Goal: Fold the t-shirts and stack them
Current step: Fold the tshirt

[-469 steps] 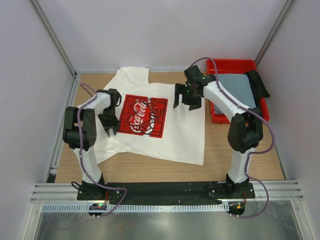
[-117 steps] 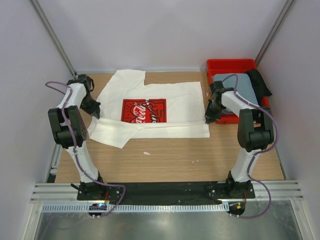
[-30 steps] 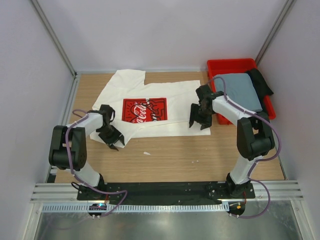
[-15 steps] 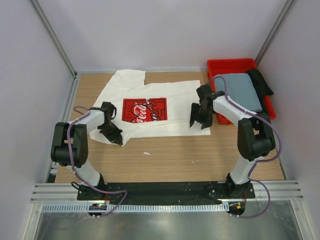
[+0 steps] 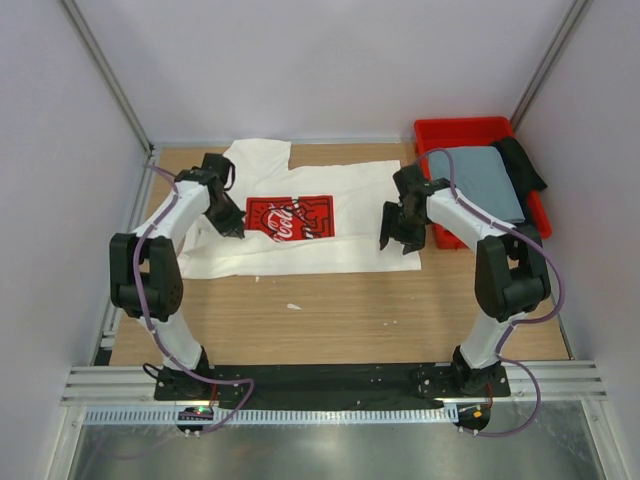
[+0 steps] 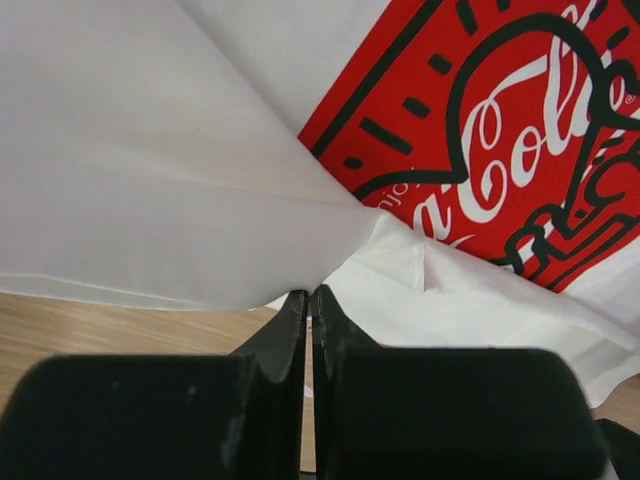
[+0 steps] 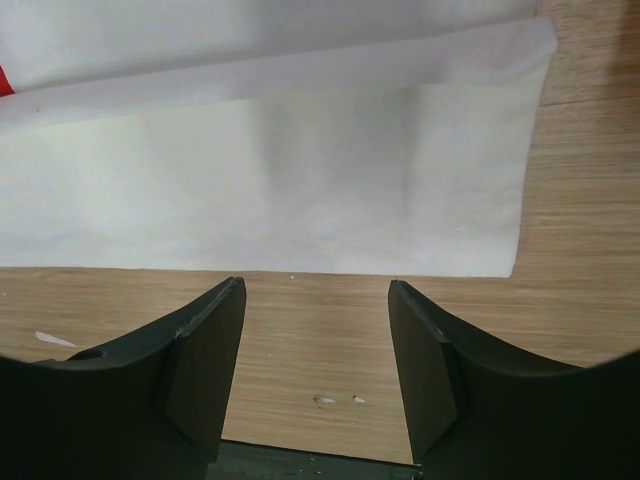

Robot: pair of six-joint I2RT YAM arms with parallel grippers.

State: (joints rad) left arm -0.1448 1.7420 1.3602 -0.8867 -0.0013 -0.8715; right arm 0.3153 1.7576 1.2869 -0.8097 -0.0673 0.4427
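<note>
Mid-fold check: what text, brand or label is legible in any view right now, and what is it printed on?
"Coca-Cola": white script in the red print on the white t-shirt; the left wrist view shows only part of it, "Col" clearest.
The small black lettering beside that script, left wrist view: too blurred to read.
The red bin and the grey-blue t-shirt show no readable text.

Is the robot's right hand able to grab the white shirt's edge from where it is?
Probably yes. The right hand hangs open just short of the white shirt, facing its near edge. Only bare table lies between them, so nothing seems to block it.
</note>
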